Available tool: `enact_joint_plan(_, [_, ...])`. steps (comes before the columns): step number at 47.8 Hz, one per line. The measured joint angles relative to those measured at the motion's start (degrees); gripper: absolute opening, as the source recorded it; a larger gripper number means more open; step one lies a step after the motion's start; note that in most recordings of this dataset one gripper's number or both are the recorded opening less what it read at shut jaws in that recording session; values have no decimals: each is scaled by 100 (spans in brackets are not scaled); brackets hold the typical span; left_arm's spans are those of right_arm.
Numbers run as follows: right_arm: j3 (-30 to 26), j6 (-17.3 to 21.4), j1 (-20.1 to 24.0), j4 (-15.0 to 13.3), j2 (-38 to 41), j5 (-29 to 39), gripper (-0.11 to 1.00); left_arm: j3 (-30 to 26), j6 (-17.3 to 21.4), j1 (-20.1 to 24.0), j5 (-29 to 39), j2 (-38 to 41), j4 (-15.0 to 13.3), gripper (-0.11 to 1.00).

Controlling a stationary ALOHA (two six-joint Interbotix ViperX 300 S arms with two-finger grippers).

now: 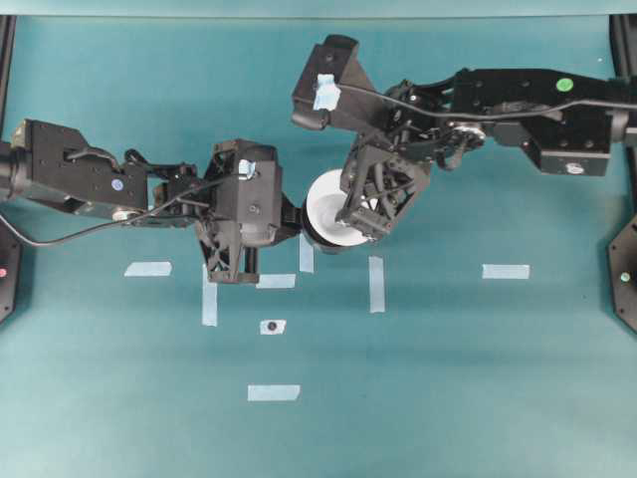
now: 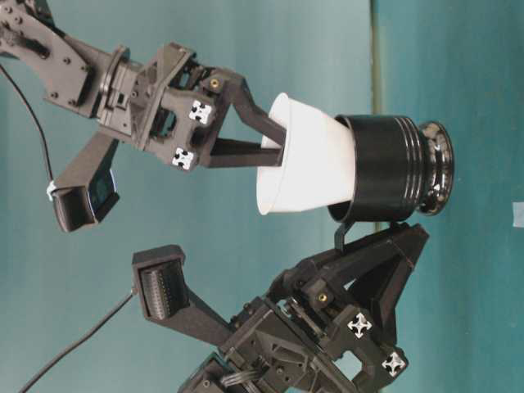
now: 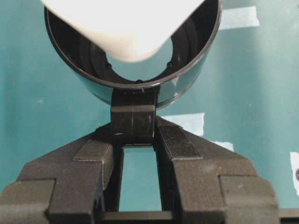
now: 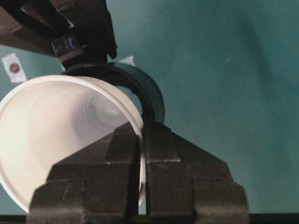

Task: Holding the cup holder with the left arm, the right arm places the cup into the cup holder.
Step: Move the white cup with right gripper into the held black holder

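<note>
The glossy black cup holder [image 2: 393, 168] is held by its stubby handle [image 3: 134, 119], on which my left gripper [image 3: 134, 133] is shut. The white cup [image 2: 307, 164] has its narrow base pushed into the holder's mouth, while the wide rim stays outside and slightly tilted. My right gripper [image 4: 142, 135] is shut on the cup's rim [image 4: 133, 119], one finger inside the cup and one outside. From overhead, the cup [image 1: 326, 204] sits between the left gripper [image 1: 292, 214] and the right gripper [image 1: 363, 214], and hides most of the holder. The holder's ring [image 4: 152, 95] shows behind the cup.
Pale blue tape strips lie on the teal table, among them one at the right [image 1: 506, 271] and one near the front [image 1: 274, 392]. A small white tag with a dark dot [image 1: 272, 327] lies below the grippers. Black frame parts [image 1: 625, 269] stand at the side edges.
</note>
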Motion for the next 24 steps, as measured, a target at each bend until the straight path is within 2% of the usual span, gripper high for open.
enact_joint_plan(16, [-18,0,44,0,18,53,3,-18,0,-18,0,9,0,23])
enact_joint_plan(24, [-35,-9,44,0,18,123,11,-26,0,-26,0,9,0,23])
